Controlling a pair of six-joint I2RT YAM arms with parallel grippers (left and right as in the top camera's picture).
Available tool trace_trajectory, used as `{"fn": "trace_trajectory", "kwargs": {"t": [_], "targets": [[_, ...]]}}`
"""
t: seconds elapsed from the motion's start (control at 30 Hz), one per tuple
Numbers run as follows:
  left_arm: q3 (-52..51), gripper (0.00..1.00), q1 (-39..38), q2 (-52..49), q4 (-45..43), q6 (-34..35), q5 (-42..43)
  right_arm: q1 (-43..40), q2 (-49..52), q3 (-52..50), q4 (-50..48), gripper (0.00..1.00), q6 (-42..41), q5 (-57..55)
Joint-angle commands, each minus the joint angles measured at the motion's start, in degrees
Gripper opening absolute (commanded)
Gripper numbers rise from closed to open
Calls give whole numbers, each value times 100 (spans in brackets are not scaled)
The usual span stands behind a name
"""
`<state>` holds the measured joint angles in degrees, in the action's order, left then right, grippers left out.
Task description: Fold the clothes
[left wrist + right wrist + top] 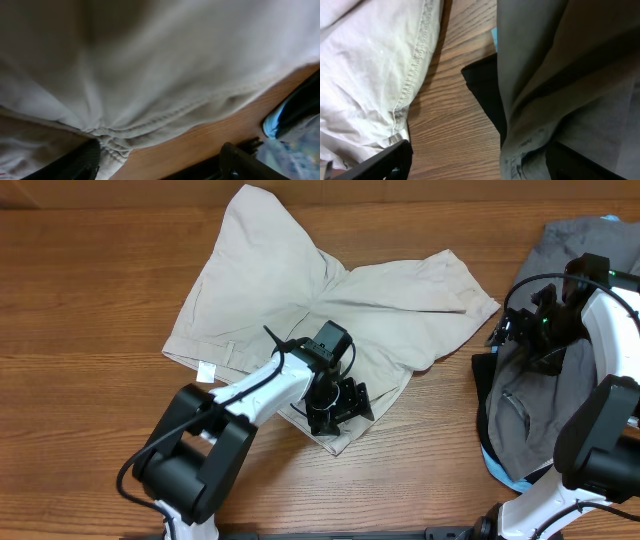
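The beige shorts (300,280) lie spread and rumpled on the wooden table (80,300), a small white tag (206,370) at their left hem. My left gripper (335,408) is low over the shorts' near edge. In the left wrist view its fingers (160,167) are wide apart, with the bunched stitched hem (150,65) beside the left finger and bare wood between. My right gripper (515,340) is open between the shorts' right leg (370,65) and a grey garment, and holds nothing (480,160).
A pile of grey clothes (560,380) lies at the right edge of the table, with black cloth (485,90) and a light blue item (500,465) under it. The grey fabric (560,75) fills the right half of the right wrist view.
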<state>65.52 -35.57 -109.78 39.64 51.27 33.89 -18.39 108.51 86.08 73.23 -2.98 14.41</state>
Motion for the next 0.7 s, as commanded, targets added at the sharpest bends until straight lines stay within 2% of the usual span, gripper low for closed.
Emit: {"fn": "trace_trajectory", "kwargs": {"t": [0.0,0.07,0.17,0.23,0.33,0.53,0.6,0.63,0.67], "targets": [[-55,35,59,-212,149,-15,131,-11,28,-33,-28,89,20,-138],[-55,28,125,-221,415,-181,-33,-11,28,-33,-28,89,20,-151],[-55,29,461,-221,984,-376,-109,-11,28,-33,-22,90,20,-151],[-55,30,811,-221,1388,-813,-166,-22,28,-33,-11,91,20,-151],[-55,30,1373,-221,2020,-1266,-704,-46,28,-33,-11,92,20,-151],[-55,30,3086,-221,2535,-1943,-1589,-63,28,-31,-11,94,22,-149],[-50,17,3679,-219,2500,-2129,-1440,-63,28,-31,-11,95,22,-149],[-48,11,4002,-219,2448,-2415,-1073,-63,28,-31,-15,95,22,-149],[-48,11,4240,-219,2413,-2688,-684,-63,28,-31,-17,95,22,-149]]}}
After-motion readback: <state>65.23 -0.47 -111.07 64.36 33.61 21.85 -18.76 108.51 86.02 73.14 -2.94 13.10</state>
